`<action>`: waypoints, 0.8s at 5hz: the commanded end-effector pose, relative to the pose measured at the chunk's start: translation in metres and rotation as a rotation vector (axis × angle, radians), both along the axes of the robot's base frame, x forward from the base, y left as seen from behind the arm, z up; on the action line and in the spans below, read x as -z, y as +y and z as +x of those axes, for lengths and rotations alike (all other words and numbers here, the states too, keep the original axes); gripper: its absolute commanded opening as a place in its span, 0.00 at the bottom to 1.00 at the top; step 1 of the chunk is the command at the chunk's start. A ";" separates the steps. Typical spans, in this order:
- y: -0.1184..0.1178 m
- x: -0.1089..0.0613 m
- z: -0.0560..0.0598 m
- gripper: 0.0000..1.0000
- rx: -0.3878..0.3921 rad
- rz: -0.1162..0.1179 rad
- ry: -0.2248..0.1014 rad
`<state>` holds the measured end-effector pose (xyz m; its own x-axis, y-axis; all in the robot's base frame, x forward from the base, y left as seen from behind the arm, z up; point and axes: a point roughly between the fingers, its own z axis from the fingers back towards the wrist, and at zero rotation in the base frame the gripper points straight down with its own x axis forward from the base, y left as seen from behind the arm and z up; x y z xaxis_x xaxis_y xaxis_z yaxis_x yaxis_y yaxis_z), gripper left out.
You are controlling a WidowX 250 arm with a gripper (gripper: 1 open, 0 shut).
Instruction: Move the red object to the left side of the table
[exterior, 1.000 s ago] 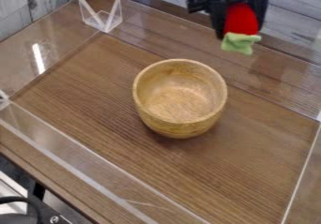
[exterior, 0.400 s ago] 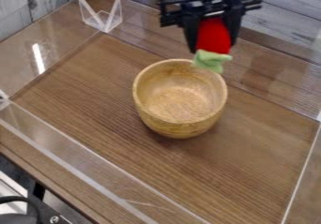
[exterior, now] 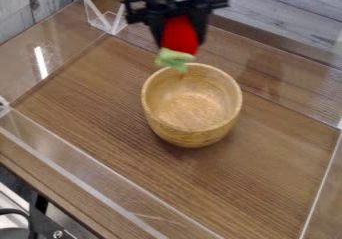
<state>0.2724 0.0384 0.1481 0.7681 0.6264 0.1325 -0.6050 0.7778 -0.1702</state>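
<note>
I have the dark wood-grain worktop (exterior: 267, 183) spread below me, fenced by clear acrylic walls (exterior: 60, 143) that would stop anything rolling off the edge. Near its middle sits the light wooden bowl (exterior: 193, 104), upright and empty; it plays no part in this job, it is simply an obstacle on my route. Above its far rim hangs my claw (exterior: 179, 35), pointing almost straight down and pinching the red object (exterior: 181, 33) between its jaws, the leafy green end (exterior: 173, 58) dangling underneath. The fruit is off the surface, clear of the bowl's rim by my reading, which is why I carry it high. I judge the carry part still under way: the left side is open wood and the fruit not yet set down.
</note>
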 end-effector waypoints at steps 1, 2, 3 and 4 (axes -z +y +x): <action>0.027 -0.002 0.007 0.00 0.040 0.025 -0.037; 0.036 0.004 0.003 0.00 0.076 0.045 -0.036; 0.043 0.013 -0.001 0.00 0.102 0.067 -0.032; 0.046 0.027 0.000 0.00 0.082 0.084 -0.026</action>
<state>0.2695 0.0828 0.1124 0.8194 0.5470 0.1713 -0.5355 0.8371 -0.1119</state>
